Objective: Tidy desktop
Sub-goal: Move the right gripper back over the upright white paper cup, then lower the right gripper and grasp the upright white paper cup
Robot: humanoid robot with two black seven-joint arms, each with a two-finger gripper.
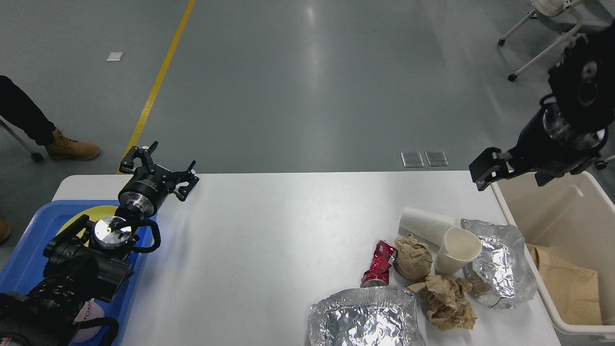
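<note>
1. The left end effector (158, 169) is hovering with fingers spread apart, gripping nothing, over the white bench (269, 240) beside the blue tray (24, 259).
2. The right end effector (485, 169) is hanging above the beige bin (552, 192); whether its fingers are apart cannot be told.

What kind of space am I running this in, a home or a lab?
Likely a lab or workshop: bare grey floor with a yellow line, and a staged white desktop with a beige bin.

Two paper cups (426, 224) (456, 251), two foil trays (367, 318) (499, 269), two crumpled brown papers (413, 257) (447, 302), one red can (379, 264)
</note>
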